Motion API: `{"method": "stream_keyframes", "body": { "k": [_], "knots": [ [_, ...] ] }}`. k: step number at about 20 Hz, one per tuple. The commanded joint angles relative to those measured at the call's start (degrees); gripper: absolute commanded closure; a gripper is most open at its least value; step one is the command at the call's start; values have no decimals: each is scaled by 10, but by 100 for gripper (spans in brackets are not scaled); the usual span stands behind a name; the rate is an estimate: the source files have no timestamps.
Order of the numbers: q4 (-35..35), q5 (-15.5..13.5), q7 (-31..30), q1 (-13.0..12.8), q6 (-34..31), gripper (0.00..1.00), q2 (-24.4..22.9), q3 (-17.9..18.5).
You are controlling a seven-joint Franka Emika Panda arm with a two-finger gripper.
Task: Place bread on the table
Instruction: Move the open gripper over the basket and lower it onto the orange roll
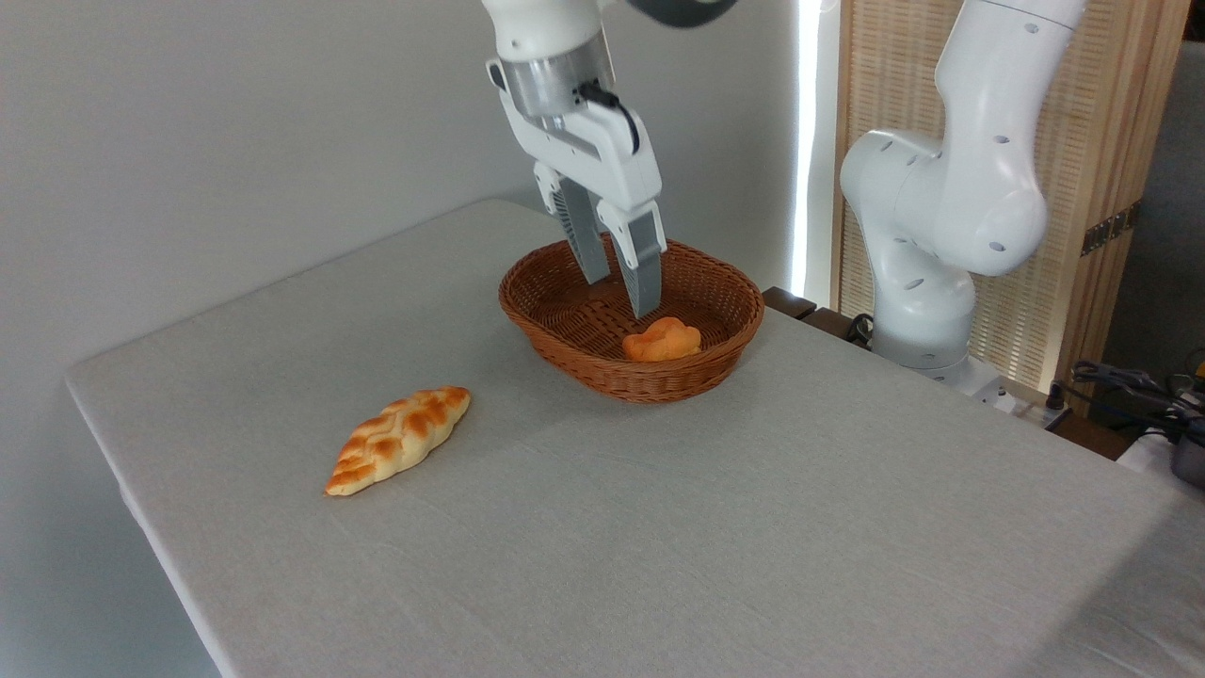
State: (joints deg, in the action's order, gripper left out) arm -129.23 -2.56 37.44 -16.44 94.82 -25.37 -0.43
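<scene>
The bread, a small orange knotted bun, lies inside the brown wicker basket near its front right wall. My gripper hangs over the basket's middle, open, with nothing between its two grey fingers. Its fingertips sit just above and slightly left of the bun, apart from it. The table under the basket is covered in a light grey-beige cloth.
A longer golden braided loaf lies on the cloth to the left front of the basket. The arm's white base stands at the back right, with cables and a dark object at the far right edge.
</scene>
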Motion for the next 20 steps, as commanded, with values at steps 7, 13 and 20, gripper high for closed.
{"method": "stream_keyframes", "body": {
  "k": [7,13,20],
  "knots": [
    [-83,5,-2,-32,41,0,-12,7],
    [-102,-2,-4,-48,46,0,-10,7],
    [-151,-1,-2,-51,126,26,-8,7]
  ]
}}
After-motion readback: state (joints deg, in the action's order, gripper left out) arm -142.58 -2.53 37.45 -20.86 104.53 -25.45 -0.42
